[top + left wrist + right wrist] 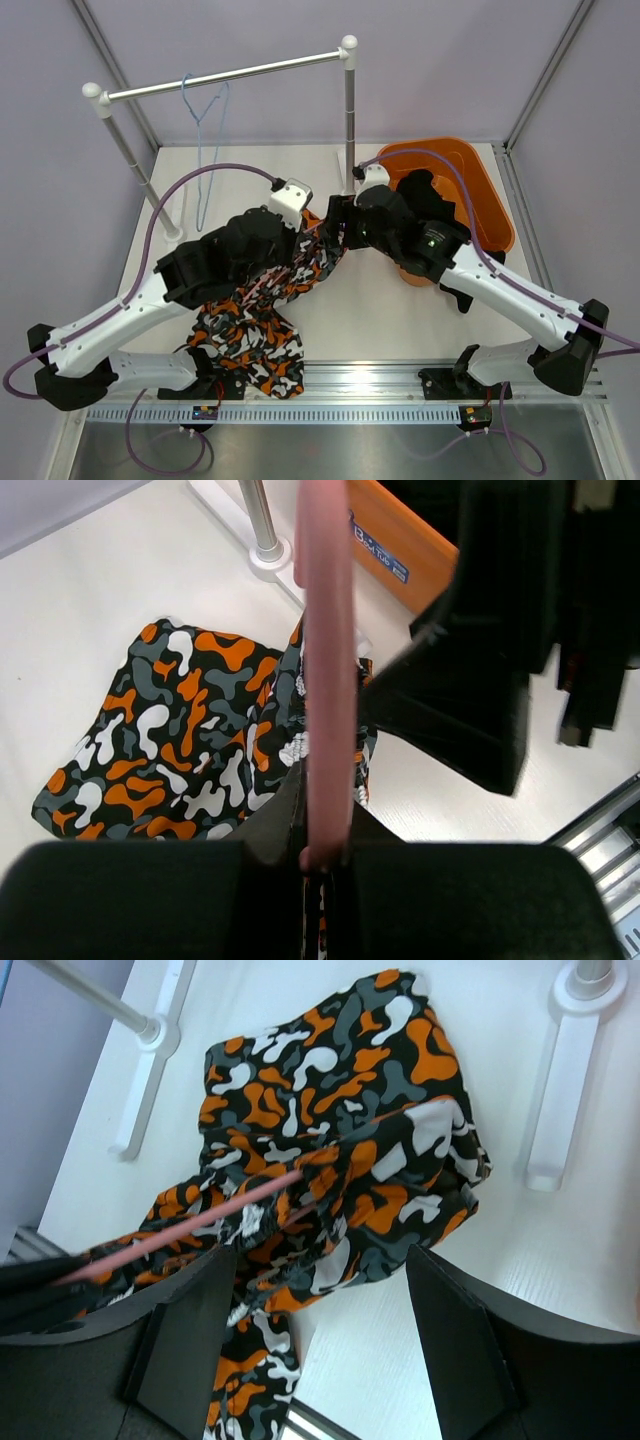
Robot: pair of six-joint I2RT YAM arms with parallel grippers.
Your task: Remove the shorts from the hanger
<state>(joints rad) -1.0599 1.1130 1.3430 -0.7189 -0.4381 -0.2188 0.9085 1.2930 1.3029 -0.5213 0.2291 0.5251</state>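
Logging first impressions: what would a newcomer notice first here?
The camouflage shorts sprawl on the table, near left. A pink hanger runs into them, pinched in the shut left pincer, with the right pincer open above. An orange bin sits far right.

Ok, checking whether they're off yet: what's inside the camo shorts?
A pink hanger runs into the camo shorts and vanishes under a fold. Its far end is covered by cloth, so how much sits inside can't be seen.
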